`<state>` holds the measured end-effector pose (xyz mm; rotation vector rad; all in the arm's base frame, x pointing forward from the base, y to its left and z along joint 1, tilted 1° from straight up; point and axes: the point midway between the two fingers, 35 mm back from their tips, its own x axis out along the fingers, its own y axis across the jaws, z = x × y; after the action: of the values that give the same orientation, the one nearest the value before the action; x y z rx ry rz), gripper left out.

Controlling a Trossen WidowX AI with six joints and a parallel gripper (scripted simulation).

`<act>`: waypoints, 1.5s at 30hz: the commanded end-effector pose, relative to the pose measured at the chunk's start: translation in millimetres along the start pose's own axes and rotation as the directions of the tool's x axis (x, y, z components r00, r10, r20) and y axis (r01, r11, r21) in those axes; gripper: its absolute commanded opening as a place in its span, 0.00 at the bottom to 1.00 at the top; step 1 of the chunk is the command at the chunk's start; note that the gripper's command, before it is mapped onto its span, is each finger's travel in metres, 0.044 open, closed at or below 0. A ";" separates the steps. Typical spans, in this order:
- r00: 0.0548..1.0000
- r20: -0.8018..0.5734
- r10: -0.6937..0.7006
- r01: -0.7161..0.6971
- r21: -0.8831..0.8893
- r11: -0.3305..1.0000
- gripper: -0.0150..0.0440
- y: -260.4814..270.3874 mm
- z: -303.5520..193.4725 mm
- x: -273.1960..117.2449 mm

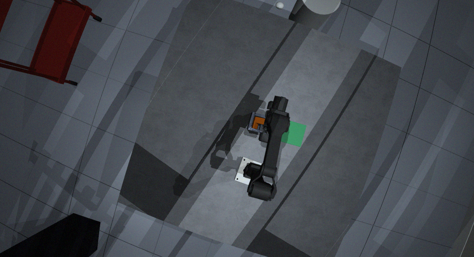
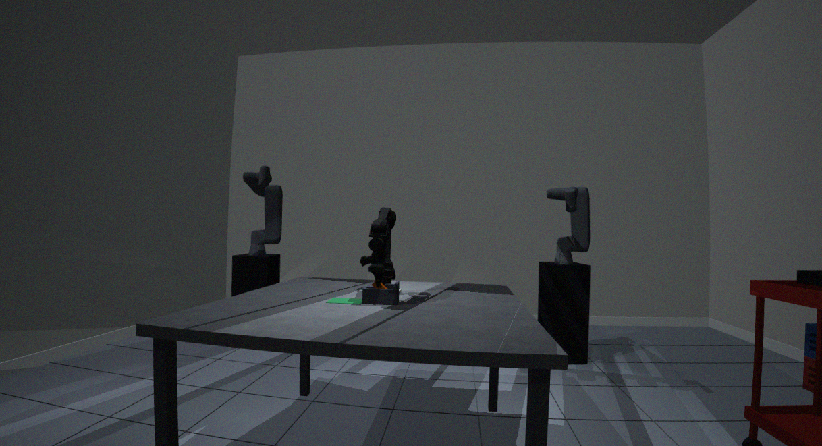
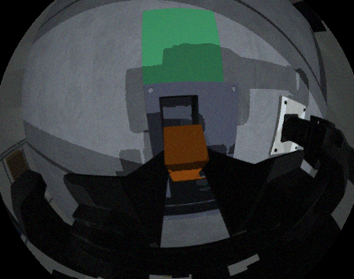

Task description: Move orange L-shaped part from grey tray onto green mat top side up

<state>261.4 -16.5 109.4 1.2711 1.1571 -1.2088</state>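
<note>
In the top view, left to right: the grey tray (image 1: 252, 122) sits at centre frame with the orange part (image 1: 257, 122) showing in it, the arm crosses over its right edge, and the green mat (image 1: 296, 133) lies just right of the arm. In the wrist view the gripper (image 3: 185, 174) is closed partway on the part's raised near end, which fills the gap between the dark fingers. The part's long axis runs up the frame, over the open pocket, towards the mat in the upper middle, so the carry looks to be straight ahead past the tray
</note>
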 end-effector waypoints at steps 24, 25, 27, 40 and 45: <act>1.000 -0.002 0.004 -0.004 0.004 1.000 0.25 0.8 -0.2 -42.4; 1.000 -0.002 0.004 -0.004 0.004 1.000 0.25 0.8 -0.2 -44.0; 1.000 -0.002 0.004 -0.004 0.004 1.000 0.25 0.7 -0.2 -47.1; 1.000 -0.002 0.004 -0.004 0.004 1.000 0.25 0.7 -0.2 -67.5; 1.000 -0.002 0.004 -0.004 0.004 1.000 0.25 0.6 -0.1 -75.6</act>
<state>258.3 -17.2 180.4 1.2732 1.1525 -1.2095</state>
